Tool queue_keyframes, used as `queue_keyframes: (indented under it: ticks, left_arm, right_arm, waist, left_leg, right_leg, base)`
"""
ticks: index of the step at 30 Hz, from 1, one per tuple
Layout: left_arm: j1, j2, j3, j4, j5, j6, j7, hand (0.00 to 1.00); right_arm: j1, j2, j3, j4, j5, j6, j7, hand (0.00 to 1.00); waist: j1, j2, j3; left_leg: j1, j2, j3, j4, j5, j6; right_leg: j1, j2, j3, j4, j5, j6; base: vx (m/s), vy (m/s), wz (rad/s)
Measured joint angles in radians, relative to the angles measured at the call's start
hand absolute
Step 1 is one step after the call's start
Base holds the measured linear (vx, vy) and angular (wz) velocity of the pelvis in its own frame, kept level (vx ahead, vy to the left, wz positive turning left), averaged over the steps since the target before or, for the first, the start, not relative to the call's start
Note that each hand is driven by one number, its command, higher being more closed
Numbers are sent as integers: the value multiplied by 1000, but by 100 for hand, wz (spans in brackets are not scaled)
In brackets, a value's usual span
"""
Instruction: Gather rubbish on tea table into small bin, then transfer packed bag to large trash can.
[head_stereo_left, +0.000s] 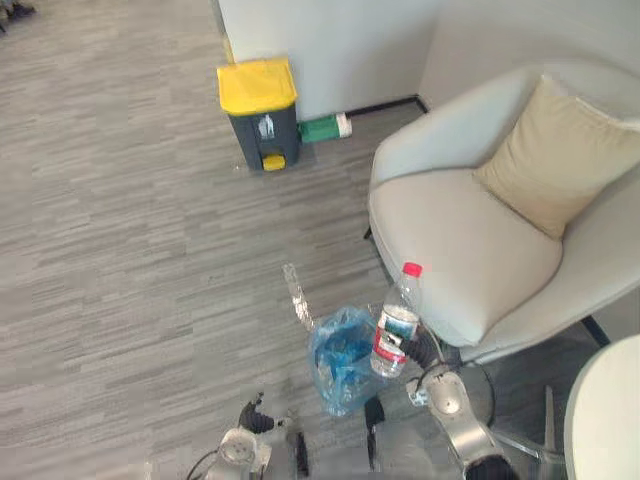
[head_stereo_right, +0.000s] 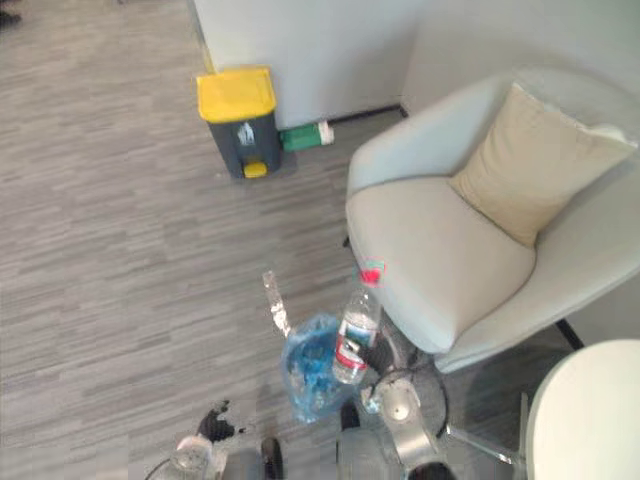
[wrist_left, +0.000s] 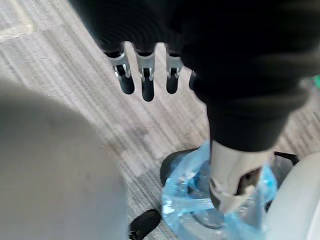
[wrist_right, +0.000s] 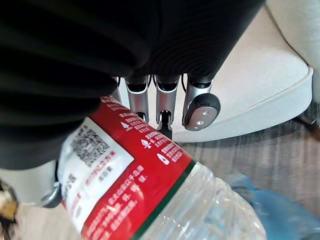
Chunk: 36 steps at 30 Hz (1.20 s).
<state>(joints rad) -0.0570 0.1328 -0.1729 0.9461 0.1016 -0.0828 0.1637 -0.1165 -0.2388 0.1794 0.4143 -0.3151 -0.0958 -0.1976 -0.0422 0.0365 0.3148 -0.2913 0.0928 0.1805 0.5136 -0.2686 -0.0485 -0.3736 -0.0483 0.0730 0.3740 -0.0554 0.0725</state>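
The plastic water bottle (head_stereo_left: 398, 320), with a red cap and a red label, stands nearly upright in the air just beside the blue-lined small bin (head_stereo_left: 340, 362), and our right hand (head_stereo_left: 424, 350) has it. In the right wrist view the fingers (wrist_right: 165, 95) are closed round the label band. We judge it light and thin-walled, so a hard squeeze can dent it and the smooth plastic can slip. The label part is the best place to hold because it is the stiffest. The blue bag (wrist_left: 185, 202) is soft and crinkly, and we judge that we should lift it by its gathered rim. Our left hand (head_stereo_left: 255, 418) hangs low beside the bin with its fingers (wrist_left: 146, 82) straight and apart, holding nothing. The yellow-lidded large trash can (head_stereo_left: 260, 112) stands well apart by the wall, and a pale armchair (head_stereo_left: 460, 250) is near us.
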Motion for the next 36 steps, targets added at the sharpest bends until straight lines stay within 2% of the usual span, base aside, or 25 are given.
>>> queue_keyframes:
  ticks: [3, 4, 5, 7, 8, 15, 17, 18, 20, 22, 27, 36]
  left_arm:
    - [-43, 13, 21, -37, -35, -3, 12, 0]
    - [-49, 14, 25, -42, -39, -4, 12, 0]
    - [-74, 18, 38, -63, -64, -17, 32, 0]
    - [-93, 21, 40, -75, -68, -20, 34, 0]
    - [-133, 19, 48, -109, -84, -21, 45, 0]
    - [-262, 0, 85, -235, -109, -42, 77, 0]
    - [-296, -10, 102, -263, -125, -43, 81, 0]
    - [-325, -16, 112, -293, -127, -46, 91, 0]
    - [-337, -20, 118, -313, -134, -51, 96, 0]
    - [-344, -31, 118, -332, -146, -59, 99, 0]
    - [-341, -40, 117, -351, -174, -62, 99, 0]
    - [-337, -43, 136, -374, -184, -68, 103, 0]
  right_arm:
    - [-98, -63, 3, 7, 0, 1, -15, 100]
    - [-111, -71, 3, 10, 0, 1, -16, 100]
    - [-157, -99, 3, 16, 1, 3, -21, 100]
    - [-177, -113, 4, 15, 1, 3, -22, 100]
    - [-215, -138, 4, -6, 2, 9, -24, 100]
    - [-387, -203, 33, -140, 3, 10, -59, 100]
    - [-454, -217, 33, -140, 4, 10, -75, 100]
    - [-501, -240, 32, -140, 5, 10, -90, 100]
    - [-538, -246, 31, -123, 5, 10, -98, 100]
    - [-588, -249, 34, -102, 10, 14, -113, 100]
    - [-634, -242, 57, -6, 10, 18, -121, 100]
    - [-647, -184, 58, 125, 9, 38, -136, 100]
  waist:
    - [1, 12, 62]
    - [3, 14, 70]
    - [15, 18, 99]
    - [22, 17, 111]
    - [36, 18, 116]
    - [54, 15, 157]
    - [63, 12, 177]
    - [79, 14, 208]
    - [85, 11, 218]
    - [108, 10, 229]
    - [113, 10, 229]
    - [109, 10, 229]
  left_leg:
    - [-153, 3, 8, 98, -21, 11]
    - [-169, 4, 8, 104, -21, 12]
    - [-246, 15, 20, 145, -21, 13]
    - [-285, 21, 21, 170, -22, 15]
    - [-378, 33, 20, 210, -24, 18]
    - [-615, 64, 6, 275, -5, 30]
    - [-673, 61, -4, 287, 17, 30]
    - [-719, 59, -21, 305, 18, 29]
    - [-759, 52, -33, 310, 23, 24]
    - [-825, 45, -57, 318, 31, 17]
    - [-867, 18, -81, 317, 44, 11]
    - [-899, 3, -94, 294, 66, 6]
  right_leg:
    - [-142, -2, 16, 55, -1, 13]
    - [-155, -2, 17, 56, 2, 16]
    - [-226, -3, 18, 71, 19, 13]
    - [-260, -3, 15, 84, 33, 13]
    - [-347, -4, 9, 109, 45, 9]
    - [-562, -11, -40, 162, 73, -9]
    - [-621, -19, -54, 193, 68, -14]
    - [-666, -25, -71, 227, 54, -22]
    - [-706, -34, -82, 251, 42, -25]
    - [-768, -44, -103, 278, 30, -31]
    - [-812, -74, -125, 325, 1, -33]
    - [-850, -91, -139, 339, -9, -38]
  base:
    - [-317, 24, -11]
    - [-240, 50, -17]
    - [-174, 32, -11]
    - [-135, 16, -7]
    - [-106, 4, 2]
    - [-29, -15, 12]
    - [38, 0, 28]
    - [26, 3, 33]
    - [18, -1, 32]
    - [23, -5, 30]
    - [15, 1, 29]
    - [7, -1, 11]
